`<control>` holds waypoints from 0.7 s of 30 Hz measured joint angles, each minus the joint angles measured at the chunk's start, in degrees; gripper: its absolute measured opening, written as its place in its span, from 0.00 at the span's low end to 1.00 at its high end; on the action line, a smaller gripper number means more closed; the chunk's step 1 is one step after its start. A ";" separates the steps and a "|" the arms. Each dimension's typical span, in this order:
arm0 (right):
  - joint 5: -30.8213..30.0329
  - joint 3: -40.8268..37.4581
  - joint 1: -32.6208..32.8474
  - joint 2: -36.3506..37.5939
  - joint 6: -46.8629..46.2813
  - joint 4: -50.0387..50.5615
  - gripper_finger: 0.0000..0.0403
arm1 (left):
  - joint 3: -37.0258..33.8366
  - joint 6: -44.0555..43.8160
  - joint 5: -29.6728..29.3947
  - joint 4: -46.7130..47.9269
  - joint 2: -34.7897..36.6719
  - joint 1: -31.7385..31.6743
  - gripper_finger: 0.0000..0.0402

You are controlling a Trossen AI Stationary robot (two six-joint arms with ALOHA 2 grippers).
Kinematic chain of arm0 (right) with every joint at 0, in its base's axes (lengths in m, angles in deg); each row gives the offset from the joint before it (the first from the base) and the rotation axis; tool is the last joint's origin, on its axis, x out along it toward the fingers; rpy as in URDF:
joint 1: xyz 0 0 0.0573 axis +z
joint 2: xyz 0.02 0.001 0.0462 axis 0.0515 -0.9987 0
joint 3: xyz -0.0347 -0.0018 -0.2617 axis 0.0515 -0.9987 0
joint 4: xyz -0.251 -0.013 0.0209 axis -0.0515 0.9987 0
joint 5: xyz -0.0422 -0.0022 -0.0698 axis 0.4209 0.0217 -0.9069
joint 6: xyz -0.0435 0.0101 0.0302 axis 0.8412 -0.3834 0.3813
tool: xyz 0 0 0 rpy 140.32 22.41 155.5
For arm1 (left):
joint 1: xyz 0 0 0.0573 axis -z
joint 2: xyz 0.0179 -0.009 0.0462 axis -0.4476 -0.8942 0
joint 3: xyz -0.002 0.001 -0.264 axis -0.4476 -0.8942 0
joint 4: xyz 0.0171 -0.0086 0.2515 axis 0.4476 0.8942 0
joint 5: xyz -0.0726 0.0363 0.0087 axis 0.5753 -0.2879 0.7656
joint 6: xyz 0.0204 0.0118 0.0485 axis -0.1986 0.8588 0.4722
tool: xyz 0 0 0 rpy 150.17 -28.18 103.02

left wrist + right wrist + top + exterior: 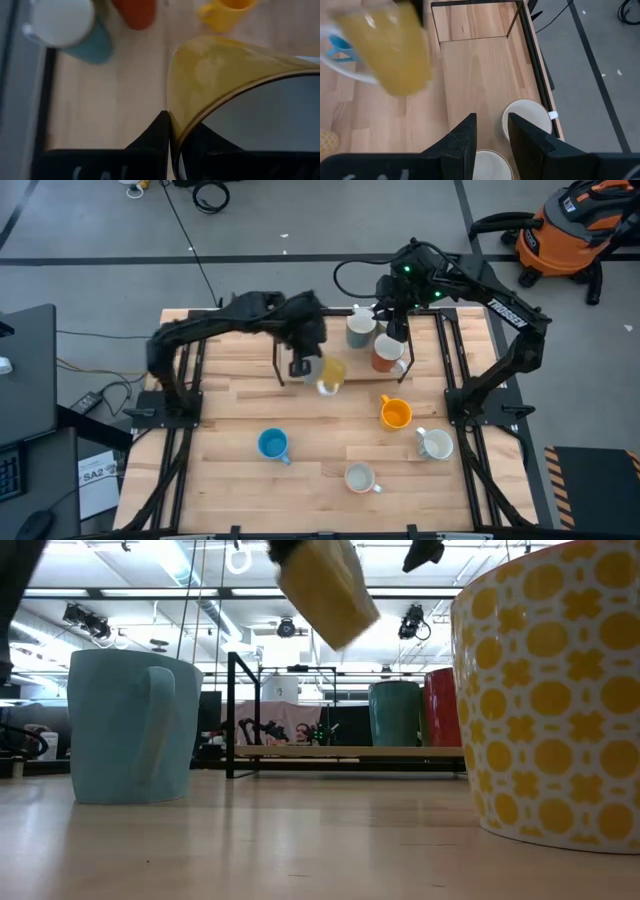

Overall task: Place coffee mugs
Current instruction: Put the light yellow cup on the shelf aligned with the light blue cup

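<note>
High view: left claw (302,367), just left of frame centre, is clamped on the rim of a yellow mug (330,374), held tilted clear of the surface (240,410). Right claw (393,332), upper right of centre, stands with fingers parted over a reddish-brown mug (388,355), gripping nothing; a grey mug (360,330) sits beside it. Orange mug (396,414), blue mug (272,444) and two white mugs (435,444) occupy the lower half.

The wooden table (230,415) bears four mugs (396,413), one blue (272,444).
</note>
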 joint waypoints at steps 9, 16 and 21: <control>0.00 0.00 0.00 0.17 0.00 0.24 0.29 | 7.75 4.17 -4.05 -0.88 -13.02 -3.63 0.08; -0.07 0.00 -0.04 0.17 0.00 0.73 0.29 | 7.73 4.12 -4.72 -2.92 -17.73 -4.28 0.09; -0.13 0.00 -0.04 0.17 0.00 1.40 0.29 | 7.71 3.64 -4.75 -4.02 -19.15 -4.25 0.09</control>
